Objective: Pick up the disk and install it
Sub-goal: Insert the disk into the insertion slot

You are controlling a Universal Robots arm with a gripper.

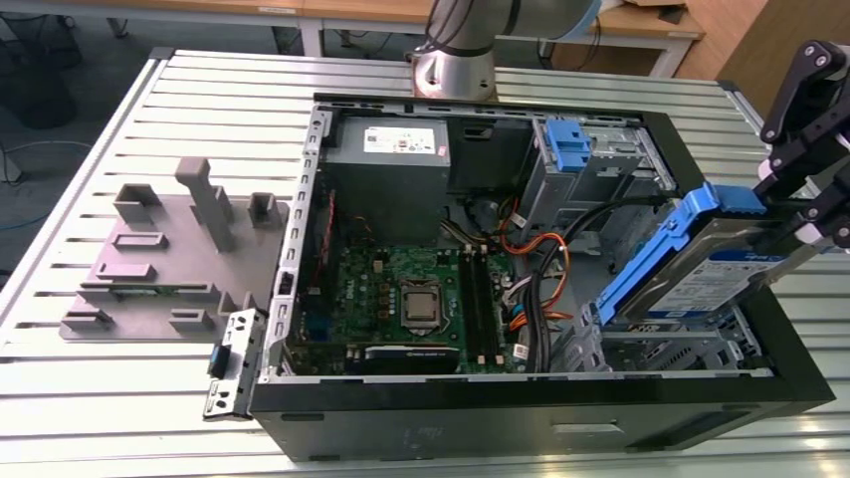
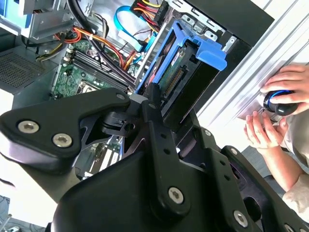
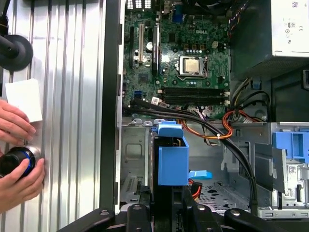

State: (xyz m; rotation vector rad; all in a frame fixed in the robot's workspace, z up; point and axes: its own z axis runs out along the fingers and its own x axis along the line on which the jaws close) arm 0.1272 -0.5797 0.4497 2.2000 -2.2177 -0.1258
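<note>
Silver disk (image 1: 704,277), blue edge rails, white-and-blue label, tilted, clamped in tool (image 1: 797,221)

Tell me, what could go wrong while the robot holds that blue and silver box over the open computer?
1. The gripper holds the disk tilted above the open case; a slip might drop it onto the drive cage below.
2. The orange and black cables run close to that cage and could snag the disk.
3. A person's hands rest on the table right beside the case, so the arm might bump them.
</note>
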